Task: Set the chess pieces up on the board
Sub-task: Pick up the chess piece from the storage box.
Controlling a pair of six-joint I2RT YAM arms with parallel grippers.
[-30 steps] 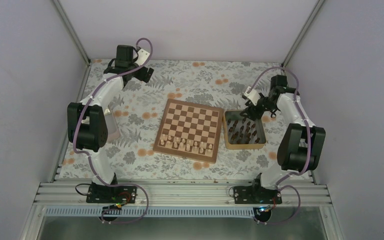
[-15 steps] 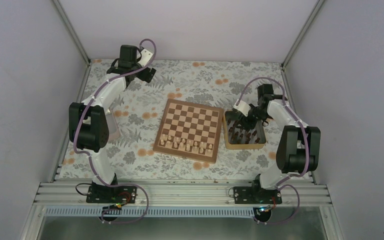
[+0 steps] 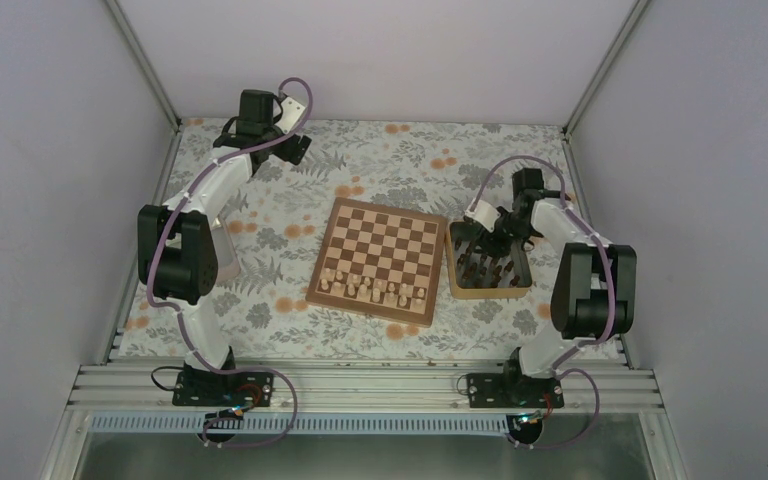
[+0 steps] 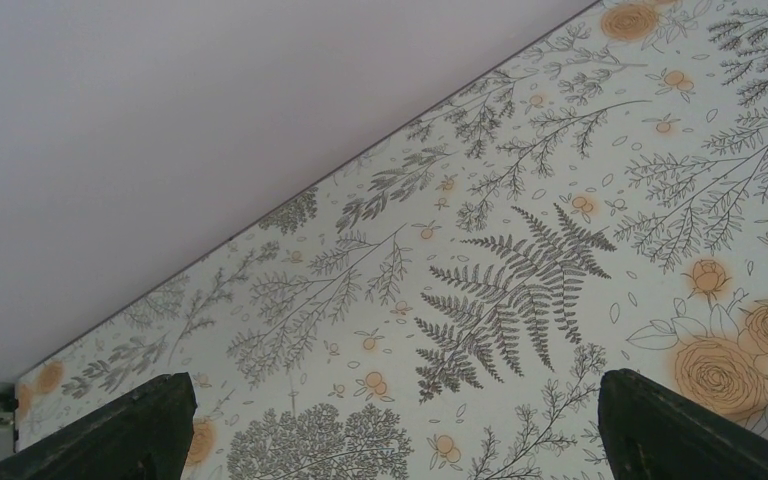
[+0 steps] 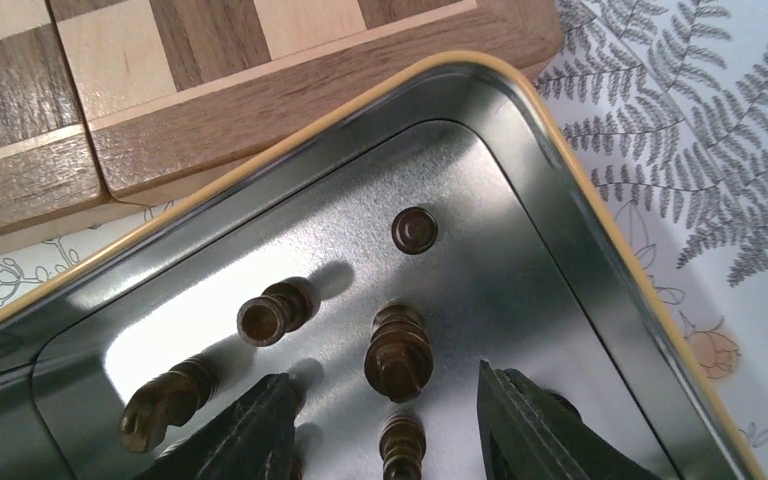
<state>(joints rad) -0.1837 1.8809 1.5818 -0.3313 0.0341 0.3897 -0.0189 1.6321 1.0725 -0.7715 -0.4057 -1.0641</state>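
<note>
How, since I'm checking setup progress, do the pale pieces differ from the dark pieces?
Colour: the pale pieces are light wood, the dark pieces deep brown.
Place: the pale pieces stand in the two near rows of the board; the dark pieces sit in the tray beside it, none on the board.
Attention: the half-open right gripper hangs over the dark pieces; no gripper is near the pale pieces.
Both are small wooden chessmen.

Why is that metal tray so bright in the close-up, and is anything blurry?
Right wrist view: glare whitens the floor of the shiny tan-rimmed metal tray, and the dark brown wooden chess pieces cast soft shadows there. Left wrist view: flowered tablecloth sharp, black fingers slightly soft. Top view: even light, no glare; the pale pieces on the chequered wooden chessboard are too small to make out.
</note>
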